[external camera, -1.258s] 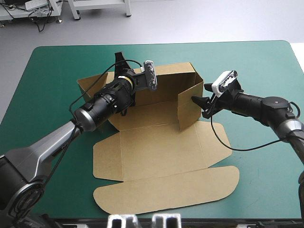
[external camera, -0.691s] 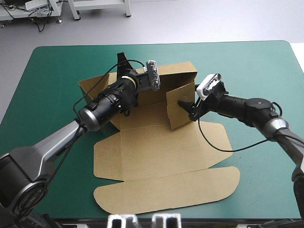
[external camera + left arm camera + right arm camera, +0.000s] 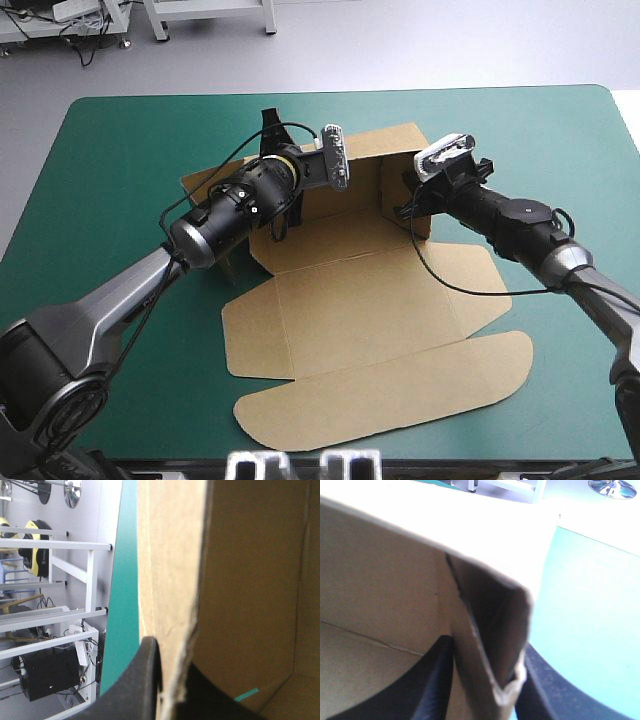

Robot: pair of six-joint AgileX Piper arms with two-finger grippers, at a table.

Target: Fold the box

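The brown box (image 3: 350,310) lies on the teal-green cover with its base and long lid flap (image 3: 400,390) flat and its back wall (image 3: 385,150) raised. My left gripper (image 3: 277,215) stands at the left end of that wall. In the left wrist view the left gripper (image 3: 172,665) is shut on the box (image 3: 170,580), a wall edge between the black fingers. My right gripper (image 3: 405,207) is closing on the right side wall near the back corner. The right wrist view shows the right gripper (image 3: 490,655) closing on a doubled-over fold of the box (image 3: 490,630).
A side flap (image 3: 205,182) of the box sticks out to the left behind my left arm. Bare teal-green cover (image 3: 120,150) lies on both sides of the box and along the far edge. The lid flap reaches close to the table's near edge.
The whole sheet has slid right and turned slightly. My right gripper has swung the right side wall back toward the rear wall. My left gripper has shifted right along the rear wall.
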